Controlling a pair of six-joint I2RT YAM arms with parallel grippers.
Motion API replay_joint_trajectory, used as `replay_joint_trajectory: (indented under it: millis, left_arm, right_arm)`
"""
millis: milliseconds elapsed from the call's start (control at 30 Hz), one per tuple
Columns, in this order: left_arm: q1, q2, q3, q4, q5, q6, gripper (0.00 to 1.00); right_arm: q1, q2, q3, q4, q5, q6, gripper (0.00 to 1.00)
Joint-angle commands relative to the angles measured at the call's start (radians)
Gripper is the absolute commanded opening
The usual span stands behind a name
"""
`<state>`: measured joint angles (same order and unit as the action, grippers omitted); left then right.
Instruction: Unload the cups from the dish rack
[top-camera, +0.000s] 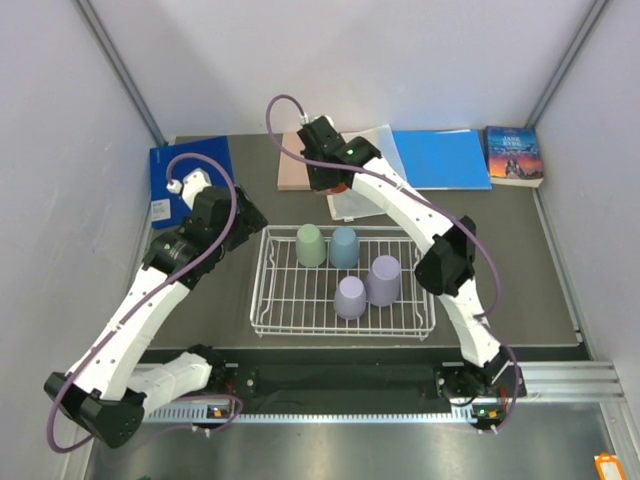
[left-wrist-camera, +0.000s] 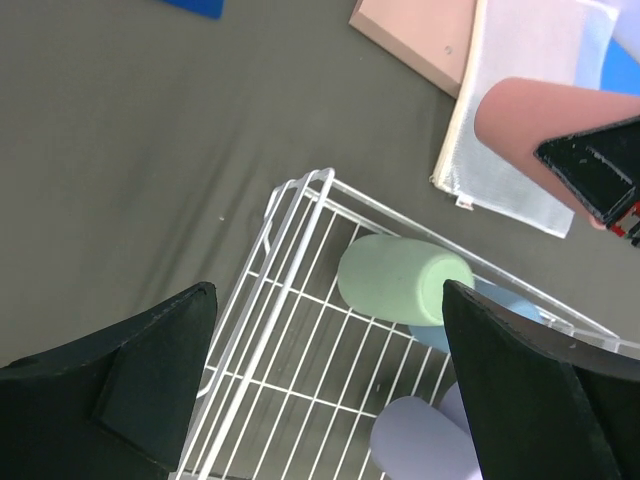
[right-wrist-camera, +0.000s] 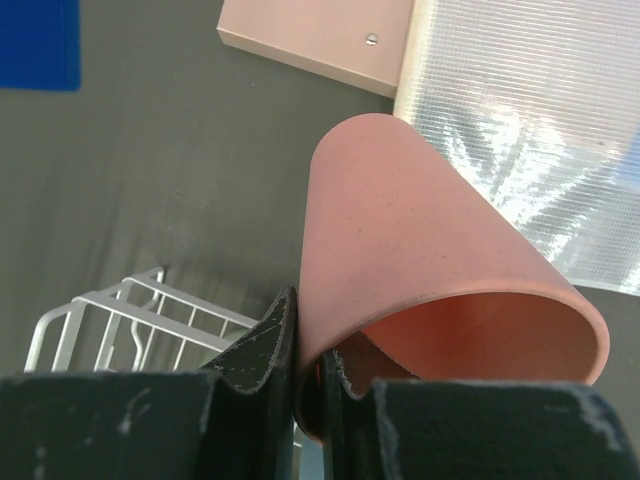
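Observation:
The white wire dish rack (top-camera: 280, 300) holds a pale green cup (top-camera: 311, 244), a light blue cup (top-camera: 344, 246) and two lavender cups (top-camera: 350, 297) (top-camera: 384, 279), all upside down. My right gripper (right-wrist-camera: 310, 350) is shut on the rim of the salmon pink cup (right-wrist-camera: 400, 250), one finger inside and one outside, and holds it above the table just behind the rack (right-wrist-camera: 110, 310). The pink cup also shows in the left wrist view (left-wrist-camera: 530, 120). My left gripper (left-wrist-camera: 325, 385) is open and empty above the rack's far left corner (left-wrist-camera: 300, 190), near the green cup (left-wrist-camera: 400, 280).
A blue folder (top-camera: 190, 170) lies at the back left. A tan board (top-camera: 292, 165), a clear plastic sleeve (top-camera: 385, 145), another blue folder (top-camera: 440, 158) and a book (top-camera: 514, 155) lie along the back. A black rail (top-camera: 340, 378) runs along the near edge.

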<state>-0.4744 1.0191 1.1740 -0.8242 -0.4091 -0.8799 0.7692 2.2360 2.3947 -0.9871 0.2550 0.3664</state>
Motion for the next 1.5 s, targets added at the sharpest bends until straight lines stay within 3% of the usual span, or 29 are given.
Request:
replay_joint_trajectory:
  millis: [0, 700, 900, 1000, 1200, 1267, 1300, 1400, 1467]
  left_arm:
    - [-0.001, -0.001, -0.022, 0.002, -0.014, 0.025, 0.99]
    - [-0.003, 0.036, -0.057, -0.009, -0.011, 0.021, 0.99]
    - [-0.001, 0.050, -0.057, -0.007, -0.004, 0.024, 0.99]
    - [-0.001, 0.050, -0.056, -0.006, 0.000, 0.025, 0.99]
    - [-0.001, 0.050, -0.059, -0.007, 0.003, 0.025, 0.99]
    - [-0.001, 0.050, -0.062, -0.004, 0.003, 0.025, 0.99]
    - [-0.001, 0.052, -0.060, -0.006, 0.004, 0.025, 0.99]
    - [-0.001, 0.053, -0.060, -0.004, 0.007, 0.025, 0.99]
    - [-0.003, 0.053, -0.060, -0.001, 0.010, 0.027, 0.99]
  right_arm:
    - [0.019, 0.043, 0.066, 0.076, -0.036, -0.003, 0.00]
    - [0.016, 0.212, 0.067, 0.100, -0.100, -0.007, 0.01]
    - [0.012, 0.217, 0.069, 0.114, -0.114, -0.012, 0.23]
    - [0.013, 0.214, 0.067, 0.123, -0.117, -0.011, 0.45]
    - [0.015, 0.201, 0.067, 0.148, -0.112, -0.009, 0.57]
    - [0.015, 0.194, 0.067, 0.149, -0.103, -0.011, 0.52]
    - [0.013, 0.194, 0.069, 0.148, -0.100, -0.011, 0.38]
    - [0.013, 0.188, 0.069, 0.137, -0.089, -0.014, 0.07]
    - [0.013, 0.191, 0.075, 0.119, -0.063, -0.014, 0.00]
